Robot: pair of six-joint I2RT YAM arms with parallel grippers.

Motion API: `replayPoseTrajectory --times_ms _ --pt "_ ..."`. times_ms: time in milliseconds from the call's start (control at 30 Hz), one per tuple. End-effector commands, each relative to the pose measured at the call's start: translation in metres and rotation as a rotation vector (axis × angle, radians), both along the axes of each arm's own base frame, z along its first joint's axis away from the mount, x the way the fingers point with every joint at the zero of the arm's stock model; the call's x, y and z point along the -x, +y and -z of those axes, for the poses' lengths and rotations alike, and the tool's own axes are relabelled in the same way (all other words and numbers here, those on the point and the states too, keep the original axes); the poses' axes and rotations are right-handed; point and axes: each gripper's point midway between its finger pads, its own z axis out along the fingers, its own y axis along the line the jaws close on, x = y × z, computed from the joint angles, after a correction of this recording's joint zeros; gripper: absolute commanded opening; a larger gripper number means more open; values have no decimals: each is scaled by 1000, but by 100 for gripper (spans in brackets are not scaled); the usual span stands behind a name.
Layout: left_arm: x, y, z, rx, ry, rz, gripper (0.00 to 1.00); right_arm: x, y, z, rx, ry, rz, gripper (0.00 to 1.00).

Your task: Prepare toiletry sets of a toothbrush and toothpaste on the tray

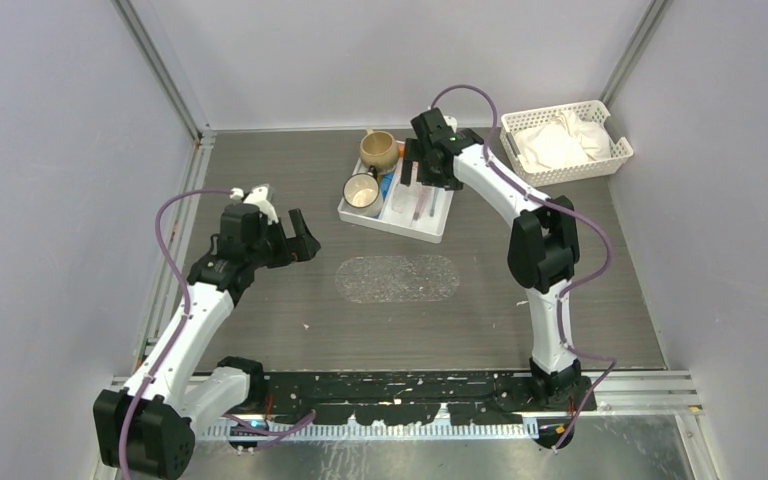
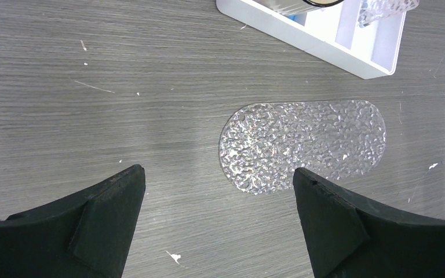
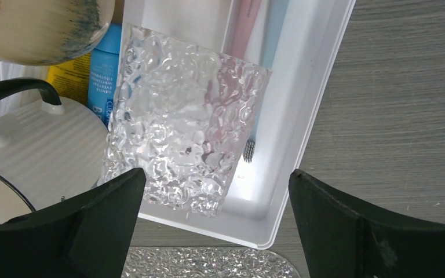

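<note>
The tray (image 1: 397,279), a flat oblong of clear textured plastic, lies bare on the counter (image 1: 290,310), just ahead of the left hand (image 2: 217,174) and slightly toward its right finger. That hand hovers over the counter with its fingers spread as wide as they go and nothing between them. Beyond the tray from this hand sits the white compartmented tray (image 1: 430,230), and the right hand (image 3: 215,172) hangs directly over it, also spread wide and gripping nothing. Well off to that hand's right stands a white slotted basket (image 1: 617,155) with white cloth (image 1: 560,142) in it. Ahead of the right hand and to its left are a white mug (image 3: 46,145) with a black handle and, farther on, a tan mug (image 3: 40,29). A clear textured piece (image 3: 179,121) rests in the compartmented tray straight ahead between the fingers; its near corner is just beside the left finger, and I cannot tell whether they touch. Past the mugs show a blue toothpaste tube (image 3: 105,75) and a yellow tube (image 3: 69,78). Under the clear piece, running away from the hand, lie a pink toothbrush (image 3: 244,29) and a pale blue toothbrush (image 3: 275,35).
</note>
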Motion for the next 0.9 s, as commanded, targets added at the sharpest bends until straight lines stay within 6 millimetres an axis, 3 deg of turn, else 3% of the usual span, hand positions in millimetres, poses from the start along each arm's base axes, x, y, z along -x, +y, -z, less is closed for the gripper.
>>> replayPoseTrajectory --times_ms 0,267,367,500,700,867 --pt "-6 -4 -8 14 -43 15 100 3 1 -5 11 14 -31 100" --pt "-3 -4 -5 18 -44 14 100 5 -7 3 -18 1 5 100" --pt "-3 -4 -4 20 -46 14 100 2 13 -12 -140 -42 -49 100" --pt "-2 -4 -2 19 -41 12 100 -2 20 -20 -174 -57 -58 100" --pt "-1 -3 1 20 -42 9 100 11 12 -23 -183 -77 -44 98" --pt "0 -6 6 30 -28 17 100 17 3 -13 -186 -105 -5 96"
